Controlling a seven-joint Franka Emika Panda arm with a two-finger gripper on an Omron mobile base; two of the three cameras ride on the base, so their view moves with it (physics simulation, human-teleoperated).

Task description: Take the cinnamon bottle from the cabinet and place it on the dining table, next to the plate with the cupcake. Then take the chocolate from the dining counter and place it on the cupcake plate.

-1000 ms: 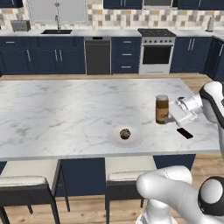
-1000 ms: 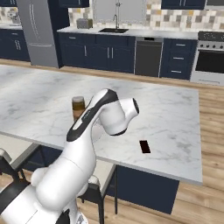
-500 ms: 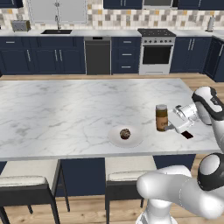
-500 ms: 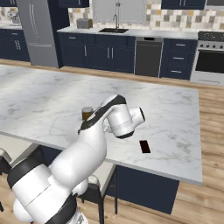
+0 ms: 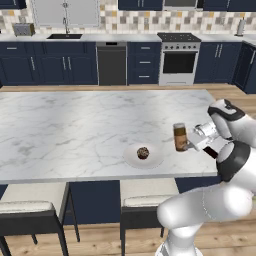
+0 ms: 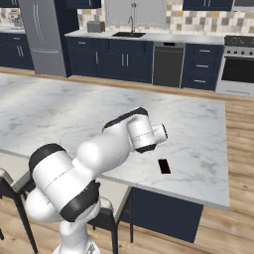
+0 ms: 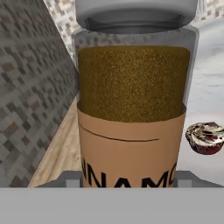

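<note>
My gripper (image 5: 189, 142) is shut on the cinnamon bottle (image 5: 180, 136), a brown jar with a pale cap, held upright. The bottle hangs low over the dining table (image 5: 75, 125), just right of the white plate (image 5: 153, 160). I cannot tell whether its base touches the marble. The cupcake (image 5: 143, 152) sits in the middle of that plate. In the hand view the bottle (image 7: 131, 105) stands close up, with the cupcake (image 7: 205, 138) to its right. The chocolate (image 6: 164, 166), a small dark block, lies flat on the marble near the front right edge, right of my wrist.
Two cushioned stools (image 5: 26, 207) (image 5: 145, 201) stand under the island's near edge. Across a wood-floor aisle runs a navy counter with a sink (image 5: 64, 36), a dishwasher (image 5: 111, 62) and a stove (image 5: 179, 60). A steel fridge (image 6: 44, 34) stands at the back left.
The arm has brought the bottle down toward the marble and slightly left, closer to the plate. The grip on it has not changed.
</note>
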